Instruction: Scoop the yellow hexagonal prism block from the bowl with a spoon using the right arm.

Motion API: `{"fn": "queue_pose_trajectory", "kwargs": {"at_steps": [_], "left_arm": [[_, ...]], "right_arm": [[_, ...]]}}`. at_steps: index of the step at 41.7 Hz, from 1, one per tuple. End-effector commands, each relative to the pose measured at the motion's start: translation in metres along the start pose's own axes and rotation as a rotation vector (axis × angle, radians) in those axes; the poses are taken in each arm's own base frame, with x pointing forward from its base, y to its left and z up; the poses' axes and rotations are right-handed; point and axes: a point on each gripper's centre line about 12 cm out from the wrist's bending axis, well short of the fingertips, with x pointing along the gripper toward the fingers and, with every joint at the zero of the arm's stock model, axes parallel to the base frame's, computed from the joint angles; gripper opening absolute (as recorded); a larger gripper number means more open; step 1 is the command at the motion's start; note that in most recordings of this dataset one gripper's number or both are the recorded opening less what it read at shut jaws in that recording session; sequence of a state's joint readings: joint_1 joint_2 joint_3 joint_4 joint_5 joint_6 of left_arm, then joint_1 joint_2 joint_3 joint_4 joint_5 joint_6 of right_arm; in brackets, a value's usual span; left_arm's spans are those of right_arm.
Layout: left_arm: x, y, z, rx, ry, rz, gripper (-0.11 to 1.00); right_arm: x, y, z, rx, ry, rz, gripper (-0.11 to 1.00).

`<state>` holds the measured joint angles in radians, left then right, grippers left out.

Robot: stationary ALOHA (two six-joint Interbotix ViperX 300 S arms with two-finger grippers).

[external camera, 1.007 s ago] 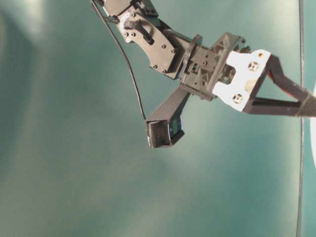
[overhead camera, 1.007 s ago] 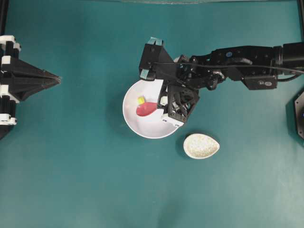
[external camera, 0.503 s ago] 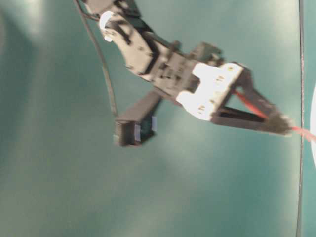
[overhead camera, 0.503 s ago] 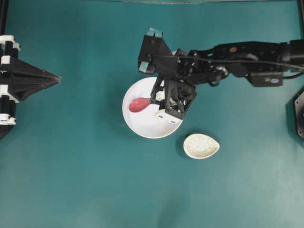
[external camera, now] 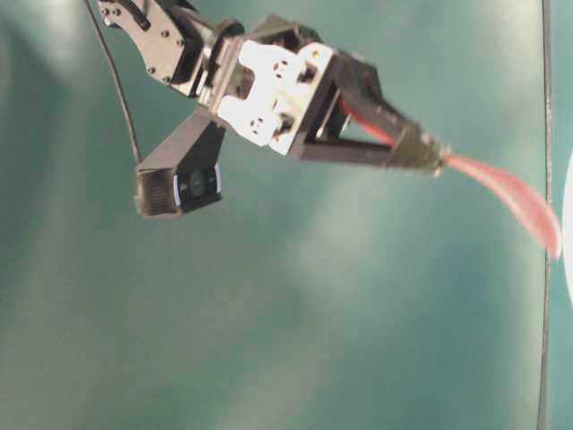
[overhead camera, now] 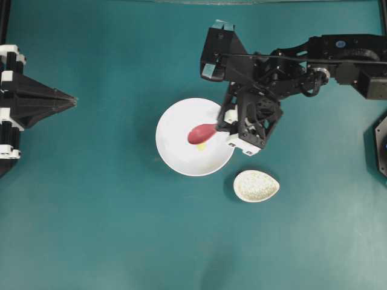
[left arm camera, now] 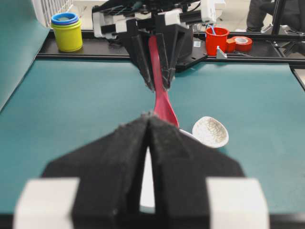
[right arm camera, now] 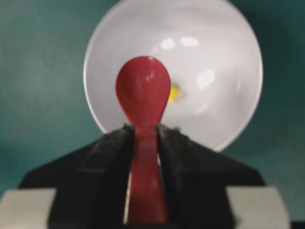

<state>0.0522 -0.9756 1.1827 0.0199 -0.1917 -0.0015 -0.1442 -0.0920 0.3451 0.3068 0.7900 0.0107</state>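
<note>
I see my right end effector (overhead camera: 221,125), clamped on the spoon (overhead camera: 201,132), has pulled back toward 3 o'clock with the scoop empty, the yellow hexagonal prism block (overhead camera: 201,146) lying in the bowl (overhead camera: 175,157), so the scoop missed.

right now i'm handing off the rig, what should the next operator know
Right gripper: shut on the spoon by its handle, scoop held above the bowl.
Left gripper: shut, holding nothing, parked at the left edge, away from the bowl.
Block: in the bowl, beside the scoop, not on it.
Spoon rest: bare, beside the bowl.
Done: spoon picked up and brought over the bowl.
Left: get the block onto the scoop and lift it out.
</note>
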Motion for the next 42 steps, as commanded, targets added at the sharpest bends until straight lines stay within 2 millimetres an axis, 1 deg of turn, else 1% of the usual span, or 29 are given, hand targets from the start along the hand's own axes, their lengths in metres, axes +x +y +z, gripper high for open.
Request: {"fn": "queue_pose_trajectory", "kwargs": {"at_steps": [1,7,20,27,42], "left_arm": [[0.002,0.000,0.006,0.000,-0.015,0.001,0.00],[0.002,0.001,0.006,0.000,-0.015,0.003,0.00],[0.002,0.000,0.006,0.000,-0.014,0.001,0.00],[0.002,0.001,0.006,0.000,-0.014,0.003,0.00],[0.002,0.000,0.006,0.000,-0.012,0.001,0.00]], "right_arm": [[-0.016,0.006,0.002,-0.003,0.006,0.010,0.25],[-0.015,0.006,-0.004,0.013,0.066,0.007,0.25],[-0.010,0.001,-0.010,0.048,0.124,-0.028,0.25],[-0.001,-0.001,-0.015,0.060,0.188,-0.040,0.25],[0.025,-0.007,-0.010,0.067,0.242,-0.053,0.25]]}}
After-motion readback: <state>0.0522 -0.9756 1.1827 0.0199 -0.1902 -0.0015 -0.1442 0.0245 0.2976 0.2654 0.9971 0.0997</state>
